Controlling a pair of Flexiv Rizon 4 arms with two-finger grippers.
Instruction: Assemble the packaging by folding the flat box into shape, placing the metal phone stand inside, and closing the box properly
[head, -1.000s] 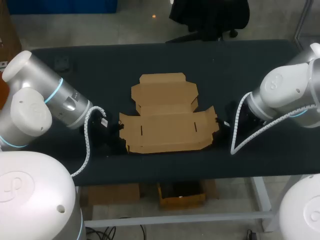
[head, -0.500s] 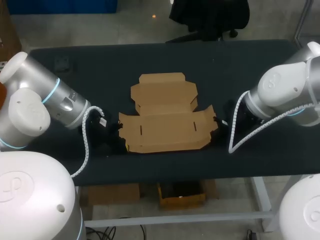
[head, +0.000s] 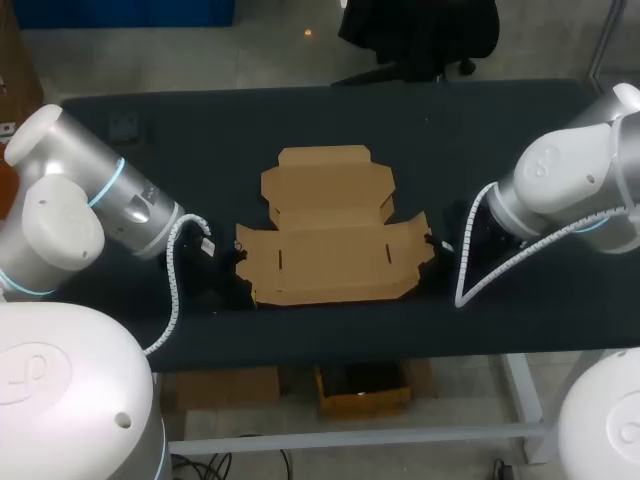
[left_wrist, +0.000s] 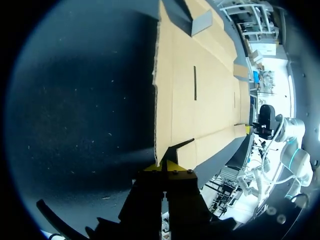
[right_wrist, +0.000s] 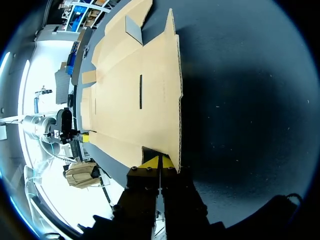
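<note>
Box (head: 330, 255), one, lies flat on the surface (head: 480, 130). The wrist views show the left end effector (left_wrist: 162, 167) and right end effector (right_wrist: 159, 162), both closed narrow at its corners.

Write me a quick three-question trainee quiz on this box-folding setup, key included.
1. True or false: the cardboard box is already folded into shape.
2. Where is the left gripper? A: at the box's left end, by a corner. B: above the box's middle. C: raised high, well clear of the box.
3. Fill in: the right gripper is shut on the box's ___ end.
Key: 1 false, it lies flat on the table; 2 A; 3 right.
</note>
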